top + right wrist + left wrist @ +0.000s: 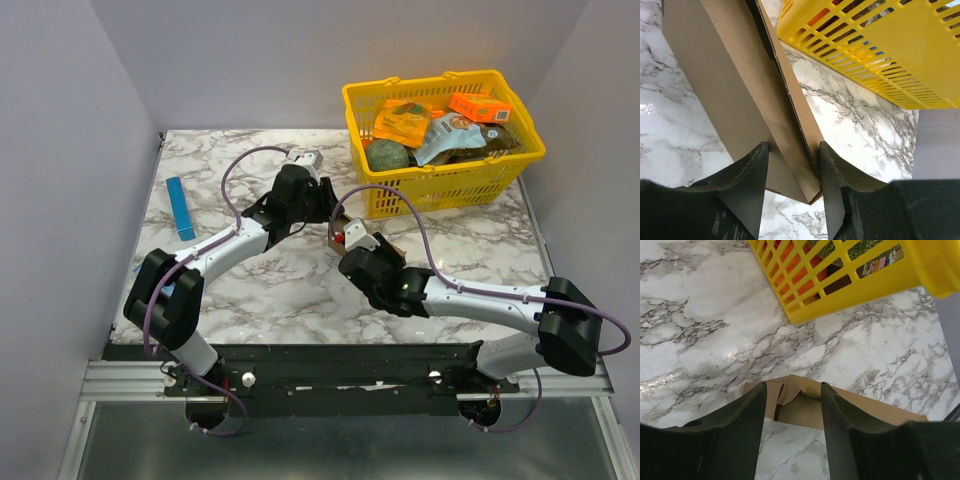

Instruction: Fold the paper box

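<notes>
The paper box (337,232) is a brown cardboard carton held up above the marble table, just in front of the yellow basket. My right gripper (793,146) is shut on the paper box (725,75), a finger pressed against each long side near its end. One side panel stands slightly away from the body along a seam. My left gripper (793,386) is at the other end of the box (875,407). Its jaws stand apart, with a bent end flap (790,390) between the tips. In the top view the two grippers (325,205) (352,240) meet over the box.
The yellow basket (445,170) stands at the back right, holding orange printed boxes (480,105) and other groceries, close behind the box (850,295) (880,60). A thin blue strip (181,208) lies at the left of the table. Grey walls close in both sides.
</notes>
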Controlling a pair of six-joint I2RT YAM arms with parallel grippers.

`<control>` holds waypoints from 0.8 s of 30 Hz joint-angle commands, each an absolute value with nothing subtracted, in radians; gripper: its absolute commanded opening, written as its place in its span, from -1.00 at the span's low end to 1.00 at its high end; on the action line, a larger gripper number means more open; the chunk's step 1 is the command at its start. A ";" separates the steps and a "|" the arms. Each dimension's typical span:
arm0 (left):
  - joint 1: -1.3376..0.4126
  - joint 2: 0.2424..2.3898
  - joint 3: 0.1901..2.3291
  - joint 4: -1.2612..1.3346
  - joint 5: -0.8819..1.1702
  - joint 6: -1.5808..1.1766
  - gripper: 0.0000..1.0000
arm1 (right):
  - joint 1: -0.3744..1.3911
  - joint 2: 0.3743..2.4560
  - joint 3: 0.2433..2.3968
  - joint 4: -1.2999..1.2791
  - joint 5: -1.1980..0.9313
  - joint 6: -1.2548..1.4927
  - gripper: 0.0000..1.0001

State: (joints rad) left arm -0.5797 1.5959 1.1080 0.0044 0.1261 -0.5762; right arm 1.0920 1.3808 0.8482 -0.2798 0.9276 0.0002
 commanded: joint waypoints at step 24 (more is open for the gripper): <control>-0.555 1.556 0.995 0.026 0.081 -0.552 0.34 | 1.089 1.420 0.831 -0.397 0.856 0.069 -0.15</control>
State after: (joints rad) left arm -0.5678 1.5715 0.9802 0.1680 0.1375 -0.6147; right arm 1.0920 1.3811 0.8497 -0.2890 0.9257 0.0193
